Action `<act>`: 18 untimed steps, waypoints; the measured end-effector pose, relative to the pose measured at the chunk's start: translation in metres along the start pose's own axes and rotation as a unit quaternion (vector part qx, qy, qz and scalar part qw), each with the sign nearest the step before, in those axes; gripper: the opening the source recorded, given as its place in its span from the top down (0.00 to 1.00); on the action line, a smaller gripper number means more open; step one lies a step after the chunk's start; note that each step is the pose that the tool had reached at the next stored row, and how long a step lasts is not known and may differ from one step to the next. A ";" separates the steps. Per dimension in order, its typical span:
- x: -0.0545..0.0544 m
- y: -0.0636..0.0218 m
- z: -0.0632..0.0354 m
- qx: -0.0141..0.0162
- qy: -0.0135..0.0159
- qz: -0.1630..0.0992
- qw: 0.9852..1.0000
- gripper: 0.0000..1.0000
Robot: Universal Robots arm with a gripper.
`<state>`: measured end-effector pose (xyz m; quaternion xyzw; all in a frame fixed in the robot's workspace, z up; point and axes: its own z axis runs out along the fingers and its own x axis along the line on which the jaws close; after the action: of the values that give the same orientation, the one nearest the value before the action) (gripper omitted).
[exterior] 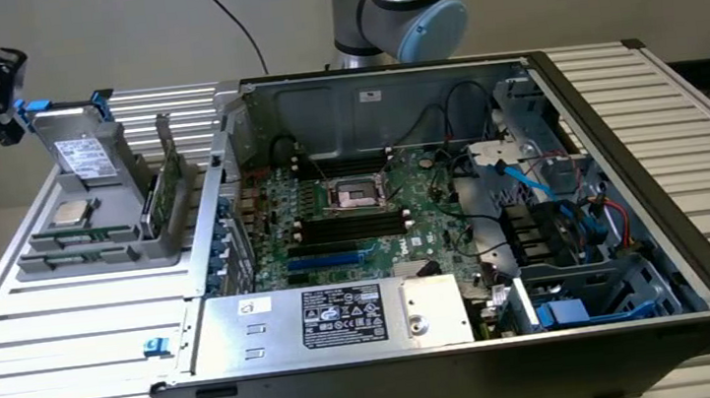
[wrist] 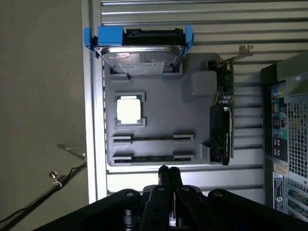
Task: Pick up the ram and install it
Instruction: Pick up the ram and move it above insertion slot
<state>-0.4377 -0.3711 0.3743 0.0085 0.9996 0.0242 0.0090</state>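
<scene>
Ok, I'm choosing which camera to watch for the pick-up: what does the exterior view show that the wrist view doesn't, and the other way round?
Exterior view: the open black computer case's inside, with the green motherboard and silver power supply box. Wrist view: the shut, empty gripper near the tray's edge. Both: the grey tray, long thin green ram stick lying in its tray slot, blue-bracketed hard drive, square silver processor chip, green expansion card.

Exterior view overlooks case (exterior: pixel 414 381) and tray (exterior: pixel 111 256) obliquely; wrist view faces straight down at that tray (wrist: pixel 163 96).
</scene>
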 end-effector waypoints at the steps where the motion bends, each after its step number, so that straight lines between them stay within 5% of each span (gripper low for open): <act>1: 0.000 0.0000 0.0001 0.000 0.000 -0.009 1.000 0.89; 9: 0.000 -0.0001 0.0005 -0.001 0.004 -0.081 0.997 0.89; 14: 0.000 -0.0001 0.0009 -0.002 0.006 -0.126 0.992 0.89; 18: 0.000 -0.0001 0.0013 -0.003 0.008 -0.163 0.987 0.89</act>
<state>-0.4377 -0.3712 0.3731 -0.1544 0.9877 0.0254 0.0050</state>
